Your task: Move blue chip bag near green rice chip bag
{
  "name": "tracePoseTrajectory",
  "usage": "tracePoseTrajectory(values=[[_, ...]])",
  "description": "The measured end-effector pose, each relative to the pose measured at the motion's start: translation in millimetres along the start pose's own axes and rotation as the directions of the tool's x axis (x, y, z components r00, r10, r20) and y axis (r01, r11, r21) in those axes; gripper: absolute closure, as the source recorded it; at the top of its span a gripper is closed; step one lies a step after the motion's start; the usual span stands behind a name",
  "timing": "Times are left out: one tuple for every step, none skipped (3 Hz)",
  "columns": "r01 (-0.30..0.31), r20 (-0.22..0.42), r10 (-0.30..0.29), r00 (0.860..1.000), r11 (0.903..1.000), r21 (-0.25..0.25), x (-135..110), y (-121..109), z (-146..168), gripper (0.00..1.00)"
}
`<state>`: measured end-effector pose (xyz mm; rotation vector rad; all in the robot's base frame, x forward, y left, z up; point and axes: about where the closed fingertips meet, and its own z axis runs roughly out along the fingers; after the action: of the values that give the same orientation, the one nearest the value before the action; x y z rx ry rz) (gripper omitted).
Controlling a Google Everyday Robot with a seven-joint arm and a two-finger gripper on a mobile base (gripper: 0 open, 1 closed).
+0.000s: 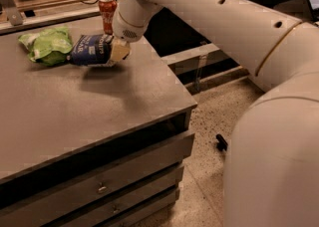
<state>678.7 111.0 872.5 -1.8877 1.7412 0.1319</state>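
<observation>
1. Blue chip bag point(92, 49): at the far left part of the surface point(89, 106), lying roughly level. Its left end is touching or just short of the green rice chip bag point(49, 47); can't tell which from here.
2. There's a shadow under the blue bag, so it looks slightly off the surface, not resting.
3. Tool point(118, 52): at the bag's right end, opening at that edge. Nothing else is in its grip. The fingers are mostly hidden by the wrist and the bag.
4. Green bag: crumpled, sitting flat near the far left edge, free of the tool.
5. Red soda can point(107, 13): upright just behind the wrist, close to the arm point(209, 12) but apart from both bags.
6. Step in hand, my read: placement. The bag is already near enough, so more leftward travel isn't needed.
7. To do it well:
   - Keep opening until the bag is free.
   - Don't push further left, or the light green bag will get shoved toward the edge.
   - Retreat up and to the right, low wrist swing, so the can isn't clipped.
   - Glossy foil may cling to a finger, so open fully before lifting.
</observation>
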Motion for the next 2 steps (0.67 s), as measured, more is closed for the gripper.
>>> tracePoseTrajectory(values=[[-0.003, -0.001, 0.003, 1.000, 1.0000, -0.004, -0.4, 1.0, 2.0, 0.13], [-0.001, -0.001, 0.001, 1.000, 1.0000, -0.007, -0.7, 1.9, 4.0, 0.00]])
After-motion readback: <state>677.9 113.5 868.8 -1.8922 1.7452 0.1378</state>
